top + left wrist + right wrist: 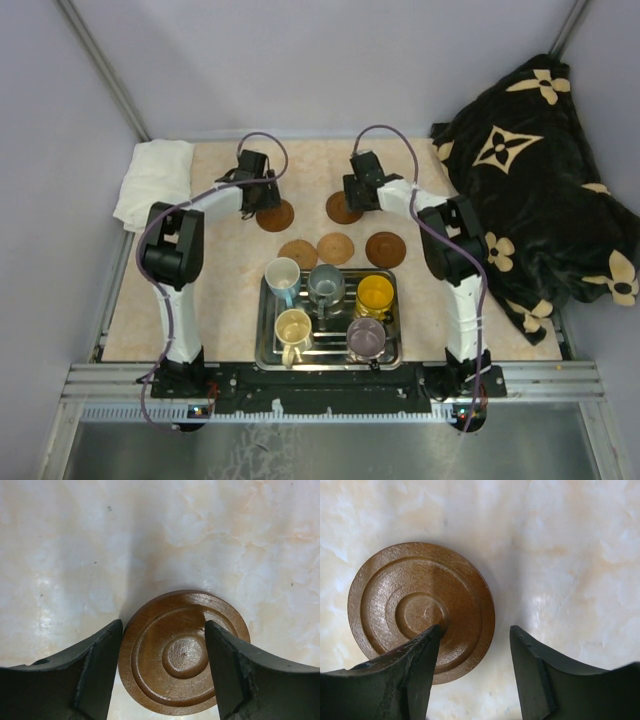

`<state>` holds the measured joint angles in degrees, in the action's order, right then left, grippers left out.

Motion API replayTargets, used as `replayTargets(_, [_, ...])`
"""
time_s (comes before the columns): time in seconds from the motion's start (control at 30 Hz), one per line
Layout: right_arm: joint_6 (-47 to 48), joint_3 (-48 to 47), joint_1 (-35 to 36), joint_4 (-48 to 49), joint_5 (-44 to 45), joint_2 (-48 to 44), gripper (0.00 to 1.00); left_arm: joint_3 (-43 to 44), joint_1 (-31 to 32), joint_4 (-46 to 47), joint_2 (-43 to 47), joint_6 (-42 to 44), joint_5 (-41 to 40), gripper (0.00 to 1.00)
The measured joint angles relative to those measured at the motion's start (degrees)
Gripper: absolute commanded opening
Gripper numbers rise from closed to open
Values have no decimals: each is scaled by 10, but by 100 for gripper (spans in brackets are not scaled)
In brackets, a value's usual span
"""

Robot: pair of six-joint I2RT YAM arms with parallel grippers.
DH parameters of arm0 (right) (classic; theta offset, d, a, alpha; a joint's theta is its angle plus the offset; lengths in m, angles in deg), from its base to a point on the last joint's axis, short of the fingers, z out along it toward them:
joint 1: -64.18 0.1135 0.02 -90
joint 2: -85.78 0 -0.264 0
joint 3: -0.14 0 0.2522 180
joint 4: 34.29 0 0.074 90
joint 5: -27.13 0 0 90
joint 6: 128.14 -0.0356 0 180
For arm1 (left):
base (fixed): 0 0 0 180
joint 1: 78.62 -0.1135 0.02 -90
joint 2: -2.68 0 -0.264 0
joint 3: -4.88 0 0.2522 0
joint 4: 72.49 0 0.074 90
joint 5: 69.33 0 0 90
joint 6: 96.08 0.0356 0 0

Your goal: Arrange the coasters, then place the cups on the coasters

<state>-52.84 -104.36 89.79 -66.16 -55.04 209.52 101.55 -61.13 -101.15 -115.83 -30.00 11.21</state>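
Five brown coasters lie on the table: one under each gripper [277, 218] [341, 210] and three in a row [298, 254] [336, 248] [386, 249] behind the tray. My left gripper [164, 625] stands open low over a dark coaster [175, 652]. Its left finger is at the disc's left edge and its right finger overlaps the disc's right part. My right gripper [476, 630] is open too. Its left finger covers part of a coaster [415, 605] and its right finger is over bare table. Five cups stand in the tray: white-blue [283, 277], grey-blue [325, 285], orange-yellow [375, 294], cream [293, 328], purple-grey [365, 338].
The steel tray [262, 335] sits at the near middle between the arm bases. A white cloth [155, 178] lies at the far left corner. A black blanket with cream flowers [530, 190] covers the right side.
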Motion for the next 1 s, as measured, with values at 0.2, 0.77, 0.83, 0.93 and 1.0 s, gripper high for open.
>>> replayTargets(0.2, [2,64,2,-26,20,-59,61,26,7,3,-19,-3,27,65])
replayTargets(0.77, [-14,238,2,-78,114,-320,59,81,38,10,-58,-10,90,67])
replayTargets(0.83, [-25,279,2,-85,113,-322,59,78,38,11,-56,-9,88,69])
replayTargets(0.93, [-39,332,2,-95,111,-322,59,59,38,10,-41,-5,81,74])
replayTargets(1.0, [-47,356,2,-100,112,-323,59,44,38,5,-28,0,75,77])
